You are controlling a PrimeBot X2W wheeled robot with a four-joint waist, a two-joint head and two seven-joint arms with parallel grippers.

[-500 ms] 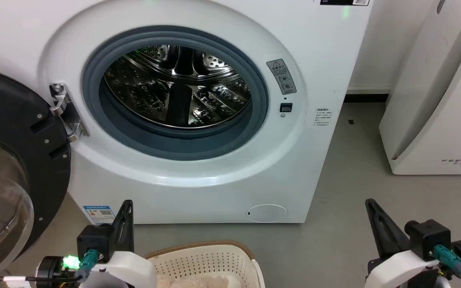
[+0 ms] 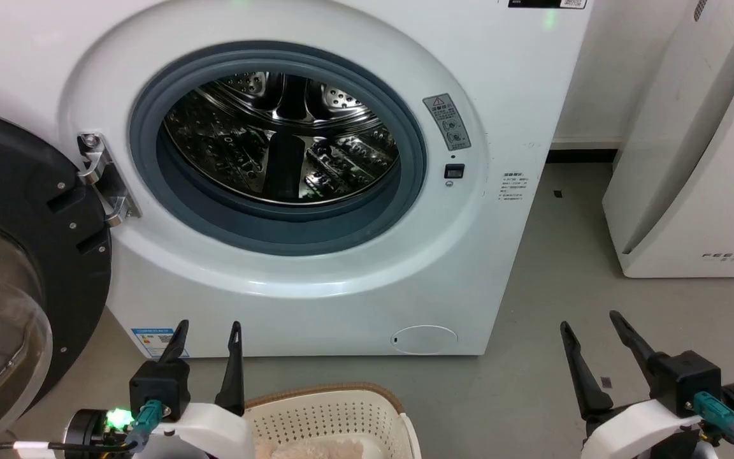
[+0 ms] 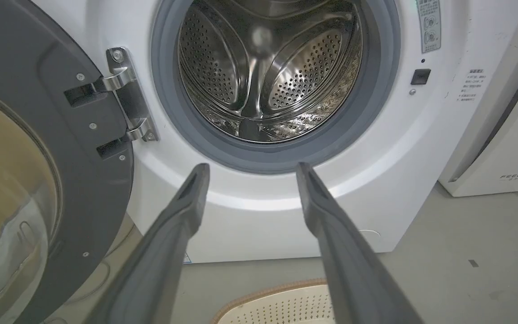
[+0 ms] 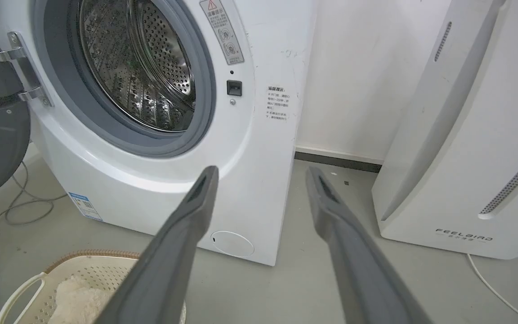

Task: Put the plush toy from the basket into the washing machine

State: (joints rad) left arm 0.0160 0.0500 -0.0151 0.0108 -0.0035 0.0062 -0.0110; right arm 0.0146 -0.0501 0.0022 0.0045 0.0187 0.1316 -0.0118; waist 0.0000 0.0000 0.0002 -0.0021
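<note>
Progress is basically zero: plush toy (image 4: 77, 299) sits in the basket (image 2: 335, 398) on the floor, just in front of the washing machine (image 2: 316, 280), door (image 2: 23, 210) swung wide, drum looks empty. Left claw (image 2: 208, 325) and right claw (image 2: 589, 320) both have fingers spread, holding nothing. Grab, lift and drop-in are all left. Only a fluffy edge shows, so I can't tell its long axis or facing.
</note>
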